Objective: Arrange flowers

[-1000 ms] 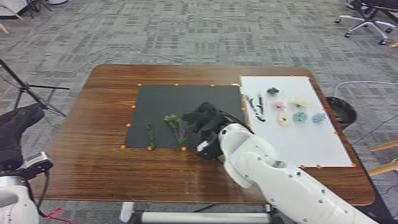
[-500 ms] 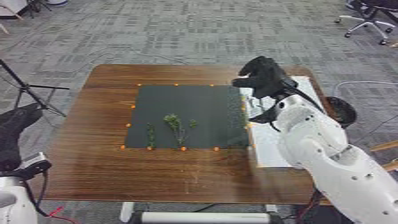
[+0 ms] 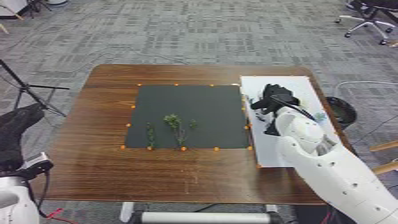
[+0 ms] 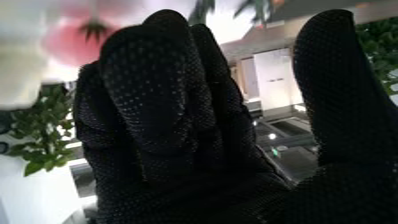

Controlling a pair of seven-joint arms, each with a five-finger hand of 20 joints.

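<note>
Reaching over the white mat [image 3: 274, 156], the right hand [image 3: 277, 95] has its fingers extended and its thumb apart, gripping nothing. A blue flower [image 3: 321, 116] lies on that mat, near the hand. In the right wrist view, a pink flower [image 4: 73, 44] and what is probably a cream flower [image 4: 19, 75] appear, with green leaves [image 4: 43, 127] near them. On the black mat [image 3: 191, 97] lie a thin sprig [image 3: 151, 135] and, to its right, a bushier sprig [image 3: 174, 122]. The left hand [image 3: 16, 131] is beside the table's [image 3: 98, 170] left side.
</note>
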